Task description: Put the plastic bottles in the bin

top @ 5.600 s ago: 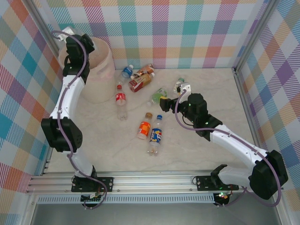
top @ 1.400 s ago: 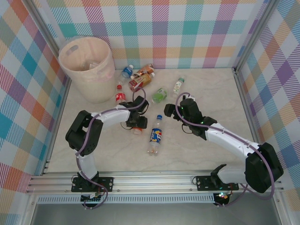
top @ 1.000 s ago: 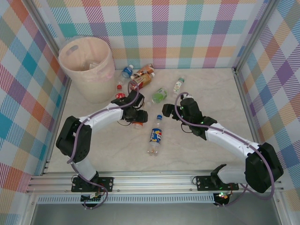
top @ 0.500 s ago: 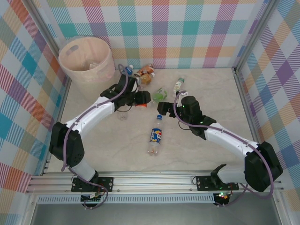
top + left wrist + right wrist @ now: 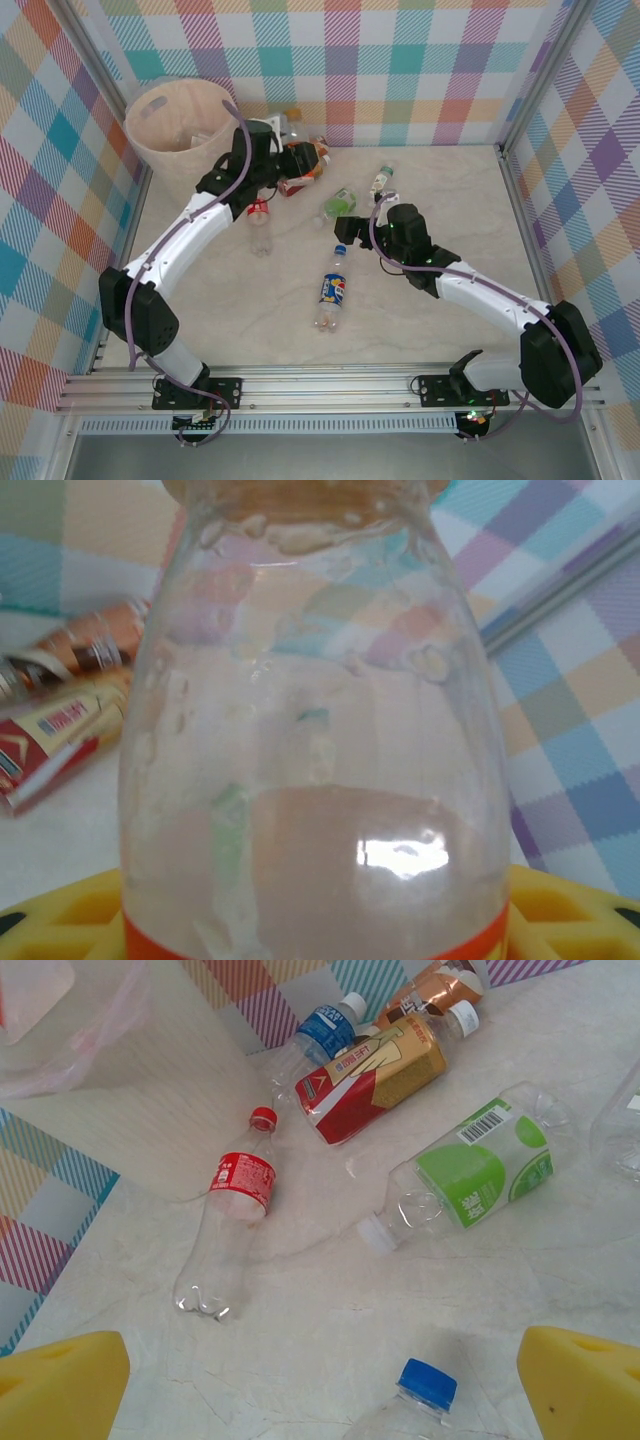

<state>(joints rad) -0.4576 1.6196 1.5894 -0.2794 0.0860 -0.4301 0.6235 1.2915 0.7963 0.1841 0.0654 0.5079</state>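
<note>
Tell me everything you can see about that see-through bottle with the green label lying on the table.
The clear plastic bottle with the green label lies on its side on the pale marbled table, apparently empty. Its white cap is screwed on, and the bright green label carries a white barcode patch. It rests close to, but apart from, the red-and-gold bottle.

Bright even light; faint soft shadows; left wrist view blurred, white glare on bottle (image 5: 315, 730); right wrist view sharp.
</note>
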